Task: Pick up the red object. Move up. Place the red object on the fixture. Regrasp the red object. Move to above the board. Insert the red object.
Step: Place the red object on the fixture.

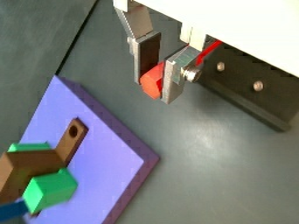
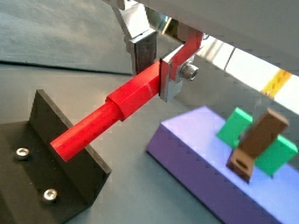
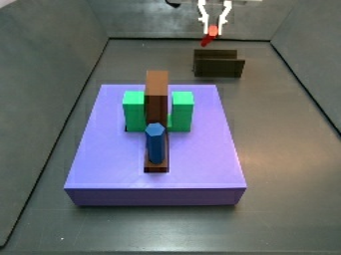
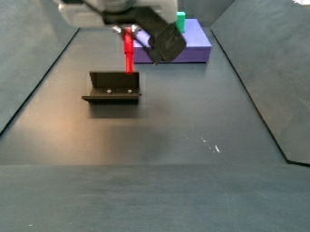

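The red object [image 2: 111, 114] is a narrow red peg, and my gripper [image 2: 156, 80] is shut on its upper end. In a side view the peg [image 4: 129, 54] hangs upright from the gripper [image 4: 130, 34], with its lower end at the raised back wall of the fixture [image 4: 112, 87]. I cannot tell whether it touches the wall. From the far side view the gripper [image 3: 212, 24] holds the peg [image 3: 209, 41] just above the dark fixture [image 3: 218, 65]. The purple board [image 3: 186, 164] lies apart from it, carrying a brown slab [image 3: 158, 92], green blocks [image 3: 135, 111] and a blue peg [image 3: 156, 142].
Dark walls enclose the floor [image 4: 158, 136] on both sides. In a wrist view the board's corner [image 1: 87, 131] lies close beside the gripper [image 1: 158, 87], and the fixture [image 1: 251, 83] shows two screws. The brown slab [image 2: 261, 140] stands between green blocks [image 2: 239, 127].
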Robot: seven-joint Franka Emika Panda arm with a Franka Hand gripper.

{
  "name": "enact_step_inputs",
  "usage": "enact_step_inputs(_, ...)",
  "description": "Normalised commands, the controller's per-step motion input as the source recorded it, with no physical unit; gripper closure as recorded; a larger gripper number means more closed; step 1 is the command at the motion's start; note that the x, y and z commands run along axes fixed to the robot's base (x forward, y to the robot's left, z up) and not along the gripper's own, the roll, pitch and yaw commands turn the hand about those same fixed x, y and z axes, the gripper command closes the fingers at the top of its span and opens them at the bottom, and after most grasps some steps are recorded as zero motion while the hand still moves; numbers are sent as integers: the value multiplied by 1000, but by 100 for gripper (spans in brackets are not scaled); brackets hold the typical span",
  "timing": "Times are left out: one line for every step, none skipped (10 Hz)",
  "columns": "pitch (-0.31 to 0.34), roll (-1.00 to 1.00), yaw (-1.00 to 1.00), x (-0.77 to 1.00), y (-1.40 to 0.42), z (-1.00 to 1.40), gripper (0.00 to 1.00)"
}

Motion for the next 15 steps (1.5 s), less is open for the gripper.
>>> enact_step_inputs(163, -706, 77, 351, 60, -103, 100)
enact_step_inputs(86, -677, 60, 180, 34, -120, 100)
enact_step_inputs(0, -551, 0, 86, 0, -174, 100)
enact_step_inputs(0, 0, 0, -34, 0, -37, 100)
enact_step_inputs(129, 643, -97, 423, 0, 6, 100)
enact_step_inputs(0, 803, -340, 503, 0, -100, 100)
enact_step_inputs(-174, 663, -374, 471, -29, -314, 100)
enact_step_inputs(-297, 511, -374, 429, 0, -323, 100)
enact_step_inputs(0, 337, -114, 0, 0, -31, 100)
enact_step_inputs(0, 69, 0, -26, 29, 0, 100)
enact_step_inputs(0, 83, -54, 137, 37, -160, 100)
enact_step_inputs(0, 160, -94, 257, 71, -200, 100)
enact_step_inputs(0, 166, -29, 46, 89, -140, 100)
enact_step_inputs(-3, 94, -11, 20, 94, -191, 100)
enact_step_inputs(-14, 114, -23, 46, 126, -249, 100)
